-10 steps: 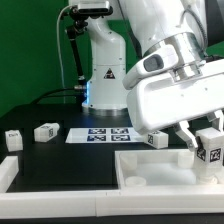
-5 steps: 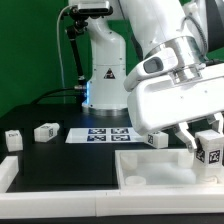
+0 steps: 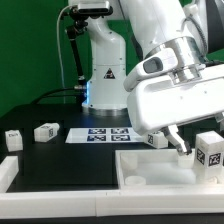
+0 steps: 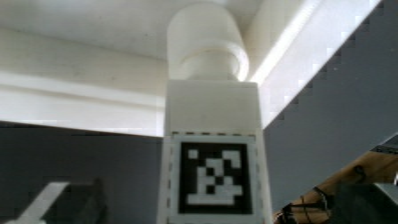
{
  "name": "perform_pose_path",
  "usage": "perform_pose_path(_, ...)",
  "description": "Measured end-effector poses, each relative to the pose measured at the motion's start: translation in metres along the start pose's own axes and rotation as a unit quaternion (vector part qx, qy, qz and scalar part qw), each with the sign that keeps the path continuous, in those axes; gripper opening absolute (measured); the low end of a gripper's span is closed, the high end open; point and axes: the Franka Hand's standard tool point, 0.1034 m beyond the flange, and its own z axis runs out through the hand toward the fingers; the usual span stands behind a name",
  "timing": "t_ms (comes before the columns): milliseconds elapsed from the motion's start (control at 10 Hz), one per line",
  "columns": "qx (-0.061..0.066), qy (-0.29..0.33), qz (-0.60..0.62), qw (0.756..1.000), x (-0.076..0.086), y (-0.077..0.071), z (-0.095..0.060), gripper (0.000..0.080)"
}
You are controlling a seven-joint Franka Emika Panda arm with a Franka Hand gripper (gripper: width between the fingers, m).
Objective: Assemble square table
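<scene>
Sitting between spread jaws, just released: tagged leg (image 4: 214, 140).

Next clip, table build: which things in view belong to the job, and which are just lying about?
Job:
white panel
counting from the exterior view's left: first leg, second leg, third leg, fourth leg

Lying about:
marker board
plain white bar
</scene>
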Motion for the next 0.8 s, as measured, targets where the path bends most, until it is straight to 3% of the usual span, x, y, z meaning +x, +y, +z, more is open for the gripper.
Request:
perform_pose_path(500, 0.000, 0.000, 0.000, 1.000, 0.000, 0.000, 0.000, 0.0648)
perform_pose_path(600, 0.004, -0.008, 0.007, 1.000, 0.001, 0.000, -0.001, 0.0648)
perform_pose_path(800, 0.005, -0.032, 0.028, 0.999, 0.019, 0.002, -0.017, 0.0648)
